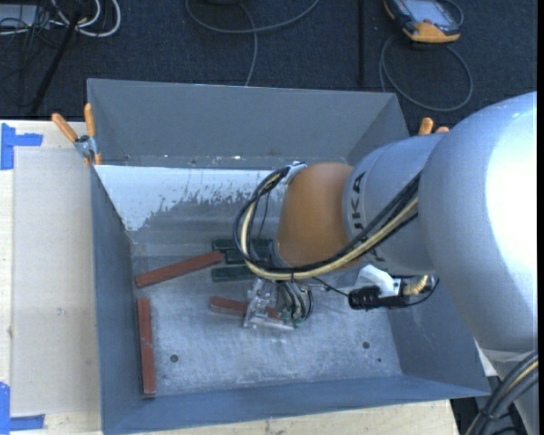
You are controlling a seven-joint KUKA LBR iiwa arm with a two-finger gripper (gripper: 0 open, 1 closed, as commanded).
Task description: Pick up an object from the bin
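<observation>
the grey bin [254, 125] is taking the arm [490, 225] in from the right, with the orange wrist cover [313, 216] hanging over the middle of the floor. a long red-brown strip [146, 347] is lying along the left wall, and a brown stick with a dark end [177, 269] is slanting nearer the back. the gripper [274, 314] is sitting low at the right end of a short red-brown piece [225, 305] mid-floor. whether the pincer is wide or narrow i cannot tell. the arm is probably closing in on that piece, so the next move is calling for a firm grip and a straight lift.

End effector [272, 313] by sm. brown stick [225, 305]
</observation>
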